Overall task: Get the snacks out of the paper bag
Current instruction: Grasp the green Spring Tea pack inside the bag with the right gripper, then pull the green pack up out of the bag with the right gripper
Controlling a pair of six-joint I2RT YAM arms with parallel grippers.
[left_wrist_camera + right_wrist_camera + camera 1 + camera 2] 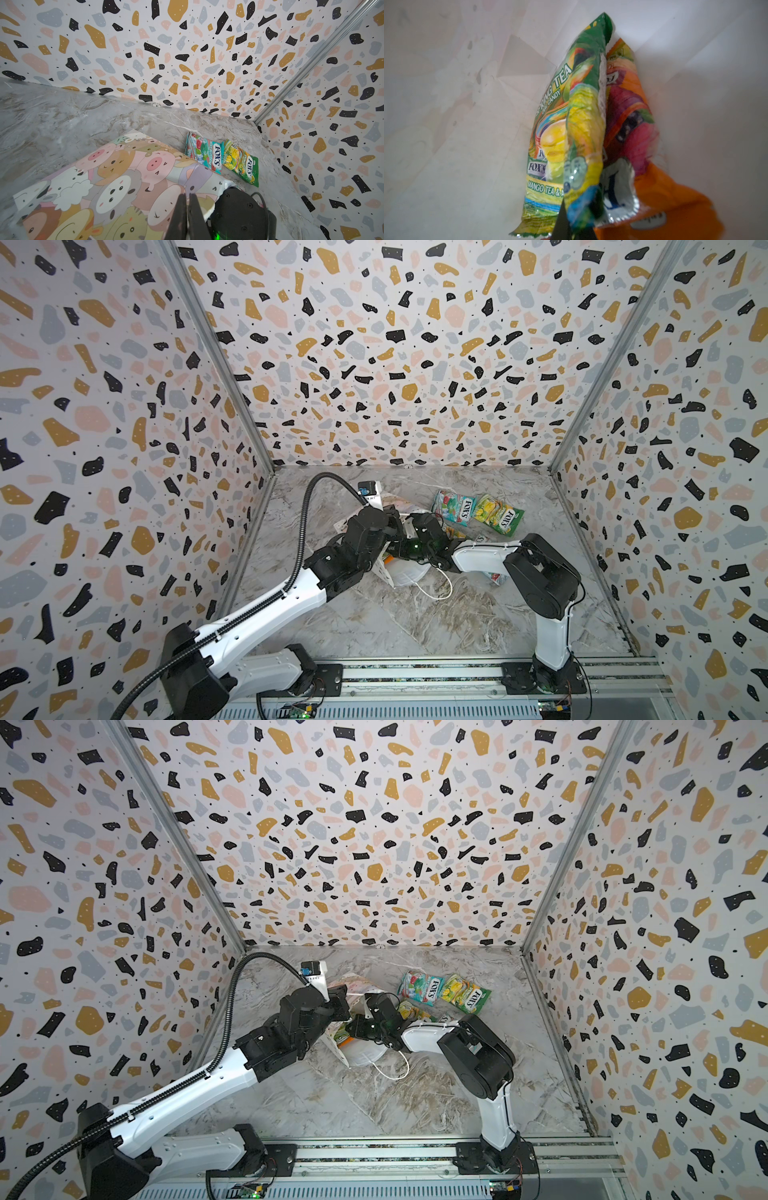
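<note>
The bag (405, 574) lies on its side mid-counter, mouth toward the front, its cord handle (436, 593) looped loose on the marbled counter (415, 622). The left pincer (187, 197) is pinched tight on the bag's upper rim, which is matte paper printed with cartoon animals. The right pincer (575, 226) is deep inside the plain white interior, clamped on the crinkled bottom corner of a glossy green packet (571, 124). An orange packet (654, 197) is pressed against that one. Outside, a teal packet (453, 506) and a second green packet (500, 516) lie flat, edges touching, behind the bag and apart from the right wall (685, 489). The counter's front half is bare up to the rail (415, 674).
</note>
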